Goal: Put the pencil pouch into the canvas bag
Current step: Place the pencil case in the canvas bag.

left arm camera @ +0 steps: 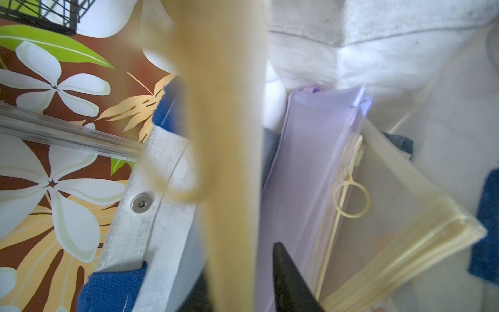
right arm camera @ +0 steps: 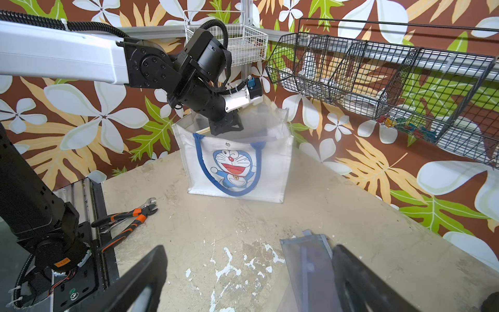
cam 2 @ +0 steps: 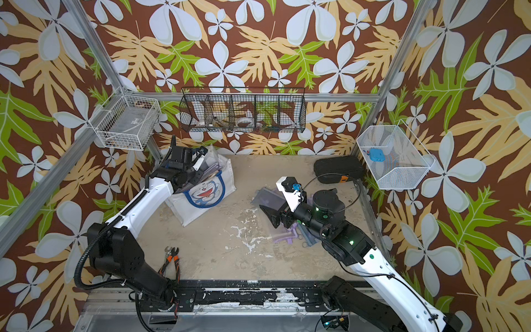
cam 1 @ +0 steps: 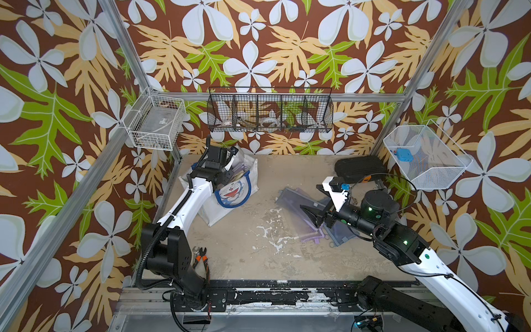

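partly done: a purple pouch (left arm camera: 310, 162) sits in the bag (right arm camera: 237, 173). left gripper (right arm camera: 225, 127) straddles a yellow pouch (left arm camera: 232, 162) at its mouth, can't tell if gripping. right gripper (right arm camera: 249, 250) gapes empty over loose pouches (cam 1: 290, 198).

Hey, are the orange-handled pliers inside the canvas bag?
No, the pliers lie on the table, apart from the canvas bag.

Middle of table (cam 1: 258, 253) bare and passable, canvas bag (cam 1: 230, 198) mouth crowded by upright pouches (left arm camera: 310, 167) and left gripper (right arm camera: 225, 127), black wire basket (cam 1: 270, 109) hung above back edge, pliers (cam 1: 201, 260) front-left by arm base, black case (cam 1: 357, 169) back-right, pouch pile (cam 1: 290, 201) under right gripper (cam 1: 311, 217).
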`<state>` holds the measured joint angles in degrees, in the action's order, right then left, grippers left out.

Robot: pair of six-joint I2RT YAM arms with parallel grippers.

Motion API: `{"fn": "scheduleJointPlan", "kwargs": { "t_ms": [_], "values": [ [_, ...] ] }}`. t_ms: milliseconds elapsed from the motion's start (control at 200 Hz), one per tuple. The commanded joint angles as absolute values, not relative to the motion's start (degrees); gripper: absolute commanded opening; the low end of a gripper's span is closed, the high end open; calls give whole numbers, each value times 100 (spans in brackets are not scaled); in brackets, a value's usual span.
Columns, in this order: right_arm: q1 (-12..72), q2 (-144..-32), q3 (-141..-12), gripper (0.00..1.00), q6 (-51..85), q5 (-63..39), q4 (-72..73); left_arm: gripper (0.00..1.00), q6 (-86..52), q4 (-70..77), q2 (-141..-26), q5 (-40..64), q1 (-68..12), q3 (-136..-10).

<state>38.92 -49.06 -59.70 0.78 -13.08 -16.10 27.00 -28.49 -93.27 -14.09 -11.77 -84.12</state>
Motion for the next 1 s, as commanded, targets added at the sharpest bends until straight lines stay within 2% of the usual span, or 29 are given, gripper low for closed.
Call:
{"fn": "scheduleJointPlan", "kwargs": {
  "t_ms": [0, 100, 210, 495, 666, 751, 831, 996],
  "values": [
    [3876, -4890, -5986, 96, 0, -1265, -1451, 51, 2244, -3317, -9404, -1315, -1168, -8653],
    [3876, -4941, -6003, 95, 0, -1269, -1446, 58, 2028, -3454, -9448, -1203, -1161, -8880],
    [3871, -4968, -6046, 95, 0, -1272, -1440, 60, 1913, -3445, -9517, -975, -1169, -9010],
    [3863, -4975, -5969, 95, 92, -1204, -1455, 51, 1578, -3024, -9598, -33, -1209, -8888],
    [3867, -5052, -5981, 94, 139, -1165, -1449, 37, 1518, -2777, -9694, 94, -1268, -8842],
    [3867, -5112, -6007, 94, 167, -1170, -1439, 21, 1535, -2698, -9869, 44, -1267, -8911],
    [3866, -5143, -6046, 93, 180, -1156, -1458, 10, 1590, -2716, -10048, 5, -1268, -9048],
    [3866, -5151, -6056, 93, 219, -1082, -1508, 0, 1778, -2725, -10269, -293, -1268, -9077]
  ]
}}
